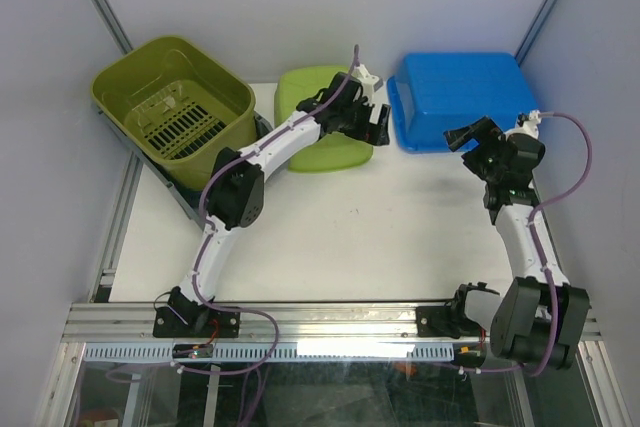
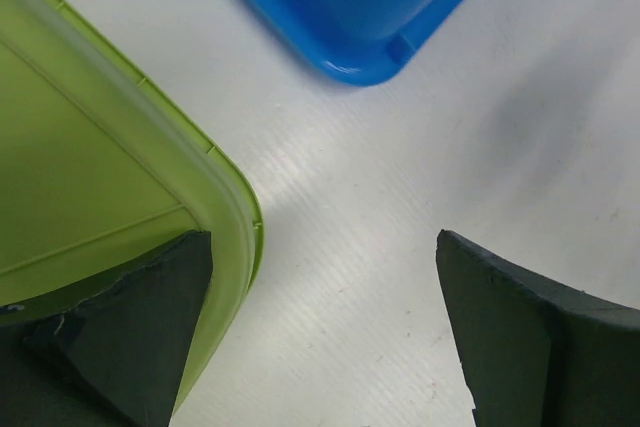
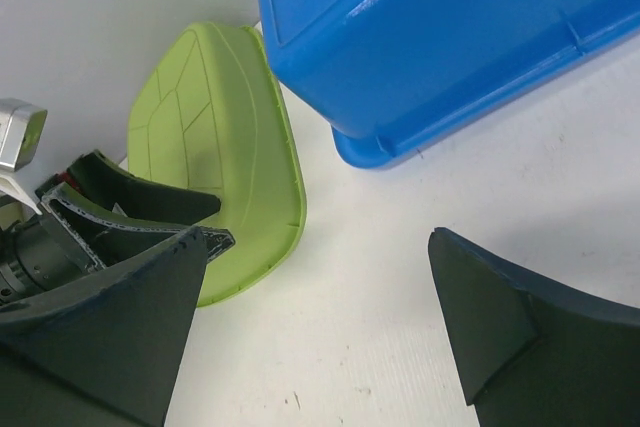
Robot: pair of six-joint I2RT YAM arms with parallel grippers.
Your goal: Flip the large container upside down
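The large blue container [image 1: 460, 97] lies at the back right with its bottom up and its rim on the white table. It also shows in the left wrist view [image 2: 350, 7] and the right wrist view [image 3: 450, 37]. My left gripper [image 1: 380, 127] is open and empty, over the gap between the blue container and a flat green lid [image 1: 320, 137]; its left finger is over the lid's edge [image 2: 225, 207]. My right gripper [image 1: 465, 137] is open and empty, just in front of the container's near left corner. Both wrist views show bare table between the jaws.
A green slotted basket [image 1: 175, 112] stands upright at the back left on a dark tray [image 1: 190, 197]. The green lid [image 3: 225, 147] lies left of the blue container. Grey walls close in the back and sides. A metal rail [image 1: 330, 317] runs along the near edge.
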